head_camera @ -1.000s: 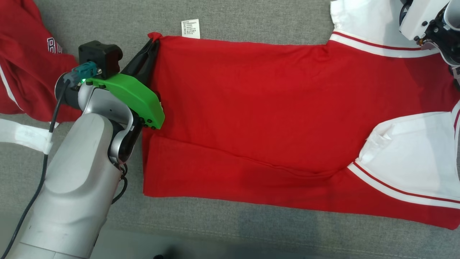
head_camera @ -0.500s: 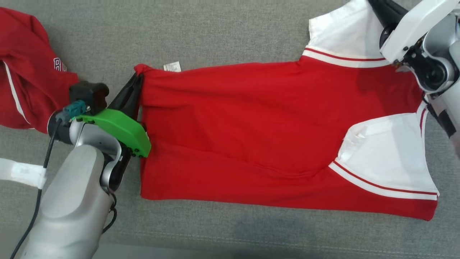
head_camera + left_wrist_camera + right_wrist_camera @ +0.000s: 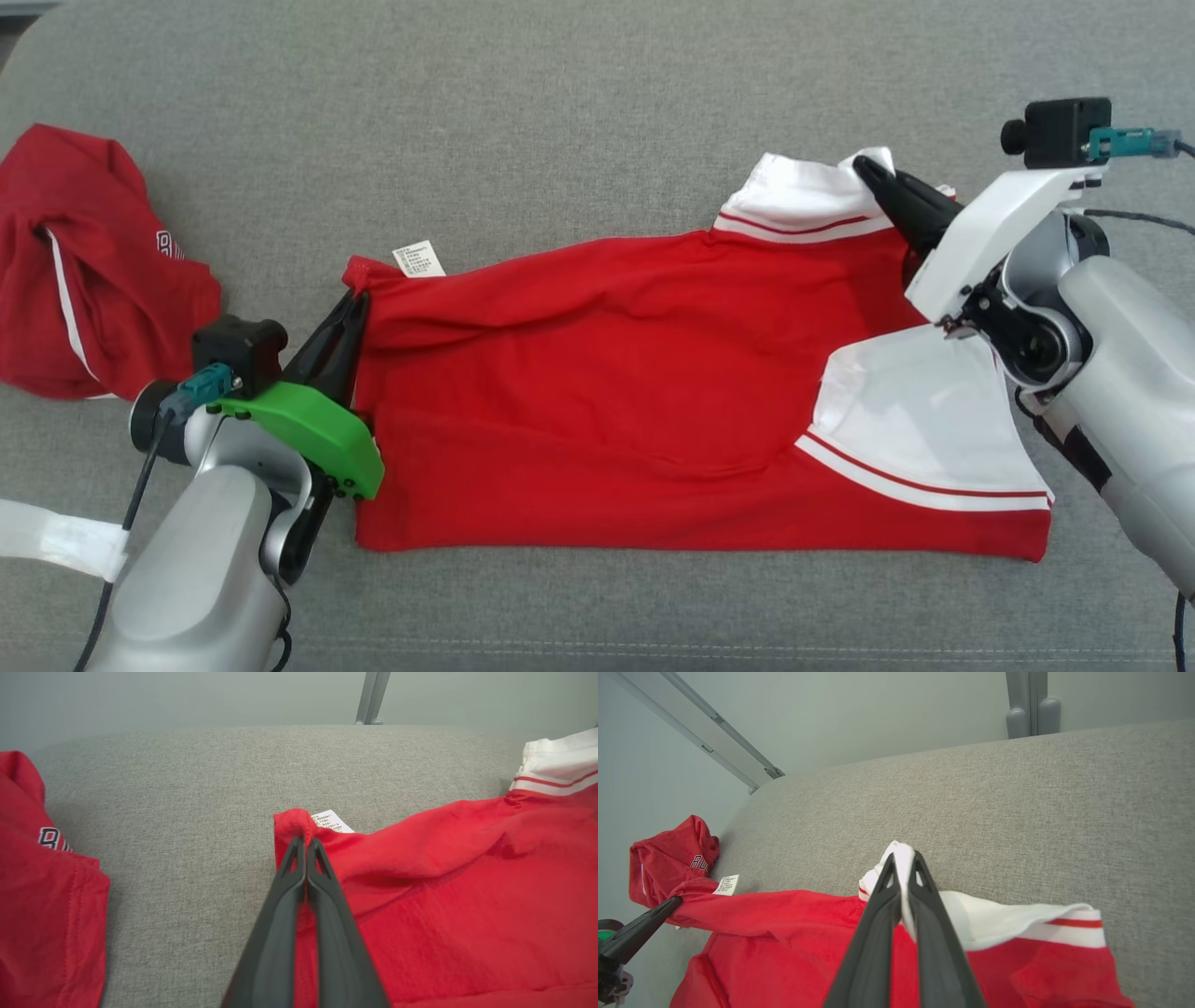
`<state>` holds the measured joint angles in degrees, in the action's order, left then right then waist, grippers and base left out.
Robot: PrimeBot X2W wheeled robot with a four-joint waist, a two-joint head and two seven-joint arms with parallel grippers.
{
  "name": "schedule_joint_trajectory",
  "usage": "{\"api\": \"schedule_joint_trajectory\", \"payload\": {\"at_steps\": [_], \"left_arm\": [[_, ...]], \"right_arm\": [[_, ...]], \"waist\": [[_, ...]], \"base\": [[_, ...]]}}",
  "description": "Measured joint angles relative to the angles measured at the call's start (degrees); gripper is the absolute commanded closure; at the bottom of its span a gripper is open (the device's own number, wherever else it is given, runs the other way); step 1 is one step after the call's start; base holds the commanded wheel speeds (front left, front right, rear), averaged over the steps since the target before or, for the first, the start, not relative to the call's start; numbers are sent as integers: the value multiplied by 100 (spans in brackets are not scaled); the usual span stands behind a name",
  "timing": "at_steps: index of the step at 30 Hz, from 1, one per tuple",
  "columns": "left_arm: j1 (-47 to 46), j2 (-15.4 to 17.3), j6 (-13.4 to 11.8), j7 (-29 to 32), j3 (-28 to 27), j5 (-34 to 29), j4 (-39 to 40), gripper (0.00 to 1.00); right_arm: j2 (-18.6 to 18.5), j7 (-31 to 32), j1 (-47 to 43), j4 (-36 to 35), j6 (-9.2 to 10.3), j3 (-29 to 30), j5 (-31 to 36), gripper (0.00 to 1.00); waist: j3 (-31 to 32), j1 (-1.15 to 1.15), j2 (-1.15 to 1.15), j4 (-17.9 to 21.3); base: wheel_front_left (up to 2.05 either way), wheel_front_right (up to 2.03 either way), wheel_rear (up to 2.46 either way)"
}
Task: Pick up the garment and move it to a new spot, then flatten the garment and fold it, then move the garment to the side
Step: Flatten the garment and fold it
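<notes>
So the red garment [image 3: 635, 373] is lying stretched lengthwise across the middle of the gray upholstered surface [image 3: 560, 112]. It's folded over on itself, with the hem end toward the robot's left and the white-sleeved end toward its right. The left gripper [image 3: 354, 301] has its fingers [image 3: 280, 924] pinched tight on the far hem corner. In the left wrist view you can see a little nub of red fabric bunched up just past the tips, and the white care label [image 3: 419, 260] is poking out right beside it. The right gripper [image 3: 866, 168] is clamped on the white cloth at the far shoulder end. The right wrist view shows a fold of white fabric squeezed between its fingers [image 3: 873, 933] and sticking up past the tips. The far edge looks pulled up a bit at both pinch points and there are long creases running from the left grip into the body, while the near edge lies flat on the surface. A white sleeve [image 3: 920, 415] with red stripe trim is lying over the red body at the right end, just beside the right wrist. Off to the left there's a second red garment [image 3: 84, 271] with white lettering, all crumpled in a heap, not touching the one being held. There's also a white strip [image 3: 56, 541] at the lower left edge, next to the left arm.
</notes>
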<state>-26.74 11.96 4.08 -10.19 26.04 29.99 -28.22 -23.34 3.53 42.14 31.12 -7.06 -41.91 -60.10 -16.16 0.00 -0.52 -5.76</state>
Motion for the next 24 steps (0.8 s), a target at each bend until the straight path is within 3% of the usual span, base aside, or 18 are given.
{"api": "schedule_joint_trajectory", "payload": {"at_steps": [13, 24], "left_arm": [[621, 164, 44, -2, 49, 7, -40, 100], [961, 222, 44, 90, 101, 19, 44, 100]], "right_arm": [[-346, -46, -963, -554, 1, -311, -534, 100], [-633, -20, -1438, -950, 0, -474, -808, 100]], "waist": [[705, 0, 0, 243], [892, 0, 0, 349]], "base": [[0, 0, 0], [0, 0, 0]]}}
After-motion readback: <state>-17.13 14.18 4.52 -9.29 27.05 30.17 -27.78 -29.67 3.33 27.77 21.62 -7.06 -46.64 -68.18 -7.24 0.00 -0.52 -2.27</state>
